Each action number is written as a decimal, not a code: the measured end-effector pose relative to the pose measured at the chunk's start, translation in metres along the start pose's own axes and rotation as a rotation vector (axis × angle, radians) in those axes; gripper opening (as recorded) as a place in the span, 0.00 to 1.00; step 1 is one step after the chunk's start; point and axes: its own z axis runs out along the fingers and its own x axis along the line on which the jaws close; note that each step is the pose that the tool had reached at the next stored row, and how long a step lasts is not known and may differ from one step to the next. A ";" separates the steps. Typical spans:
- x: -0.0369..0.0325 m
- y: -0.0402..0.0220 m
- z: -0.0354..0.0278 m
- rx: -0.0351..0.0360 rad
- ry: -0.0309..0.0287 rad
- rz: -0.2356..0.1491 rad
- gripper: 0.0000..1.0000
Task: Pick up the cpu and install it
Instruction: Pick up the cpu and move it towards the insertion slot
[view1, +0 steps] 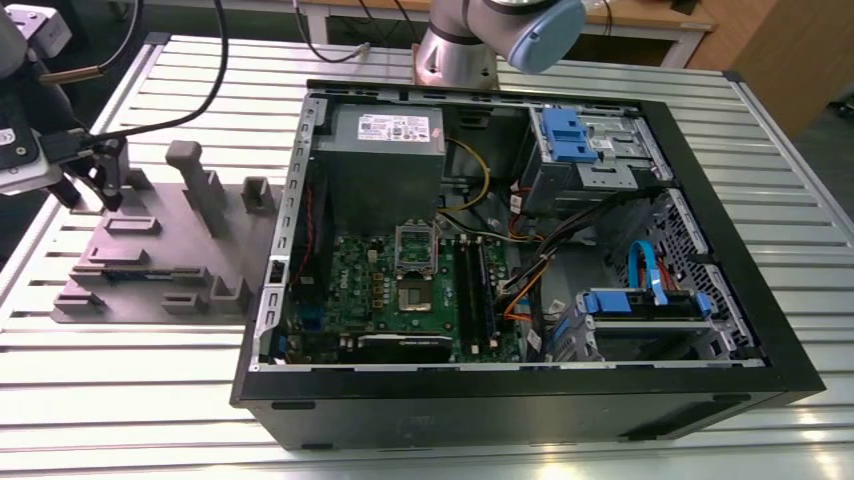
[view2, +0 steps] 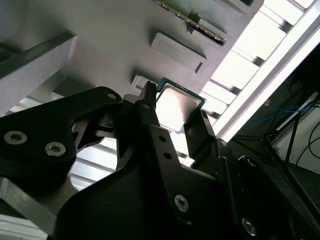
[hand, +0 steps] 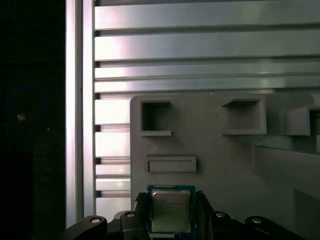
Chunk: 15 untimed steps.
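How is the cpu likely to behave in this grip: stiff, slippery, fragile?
Probably stiff: the cpu sits flat and unbent, clamped at its edges by the gripper. Its shiny metal top looks slippery, so an edge grip may suit it. Thin and small, it is likely light and could twist if nudged.

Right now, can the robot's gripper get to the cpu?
Yes, it looks so: in the first wrist view the cpu sits right between the fingers of the gripper, which seem closed on its two sides over the grey tray. Nothing is in the way.
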 end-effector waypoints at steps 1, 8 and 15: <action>0.0000 0.0000 -0.0006 0.0000 0.0000 0.000 0.47; 0.0002 0.0004 -0.0066 0.0000 0.0000 0.000 0.47; 0.0003 0.0006 -0.0115 -0.0001 -0.0001 0.000 0.47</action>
